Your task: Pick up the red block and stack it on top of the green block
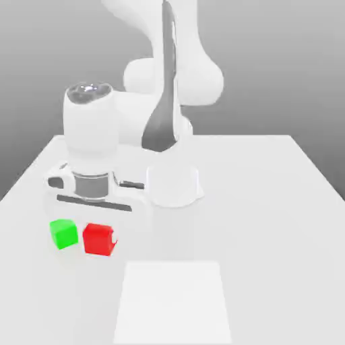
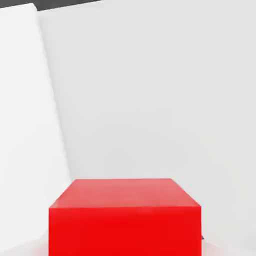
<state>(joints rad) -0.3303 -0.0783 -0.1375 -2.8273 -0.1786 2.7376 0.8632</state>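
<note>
Red block (image 1: 98, 239) clamped in the closed hand (image 1: 101, 237), still on the surface (image 1: 269, 202), just beside green block (image 1: 64, 234); carrying over and stacking on top not yet done

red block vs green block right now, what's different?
Colour: the red block is bright red, the green block bright green. Place: the red block is on the exterior view's right of the green block, a small gap between them. State: the red block sits right under the gripper, close up in the hand view; the green block stands free beside it. Shared: both are plain matte cubes of about equal size.
</note>
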